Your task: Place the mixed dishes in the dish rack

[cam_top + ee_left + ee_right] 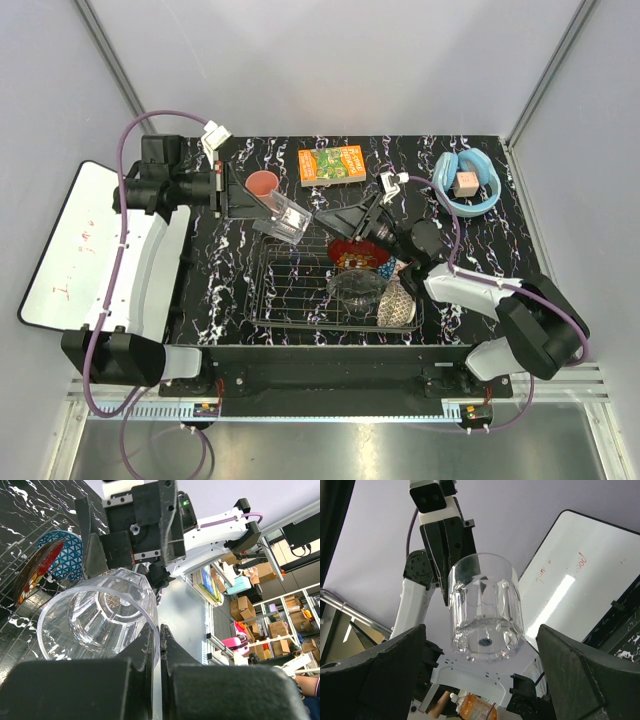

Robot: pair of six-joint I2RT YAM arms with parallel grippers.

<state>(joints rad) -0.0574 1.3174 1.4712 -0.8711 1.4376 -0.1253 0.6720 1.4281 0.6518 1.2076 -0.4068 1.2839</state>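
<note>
From the overhead camera, the left claw [268, 207] reaches in from the upper left of the frame and is clenched on the clear glass tumbler [287, 219]. The glass hangs tilted at the upper left corner of the dish rack [290, 292], near mid-frame. The right claw [335, 225] comes up from the lower right and faces the glass from the other side, spread wide with nothing in it. In the rack's right half sit the glossy red bowl [358, 252], the clear glass bowl [355, 287] and the beige patterned bowl [397, 305]. The salmon-pink cup [262, 183] stands on the table just above the left claw, and the orange-green box [332, 164] and the light-blue headphones [467, 182] lie along the top edge. In the left wrist view, that claw's two fingers [145, 655] meet at bottom centre and pinch the tumbler's wall at the rim, the glass filling the lower left with its mouth toward the lens. The right claw looms at upper centre beyond it. At the left edge the red bowl stands on edge among the wires with the blue patterned bowl [67, 555] behind it. In the right wrist view, the tumbler sits mid-frame, base toward the lens, gripped from above by the left claw. The right claw's own fingers [380, 675] stand far apart at the lower corners, and neither appears to touch the glass.
</note>
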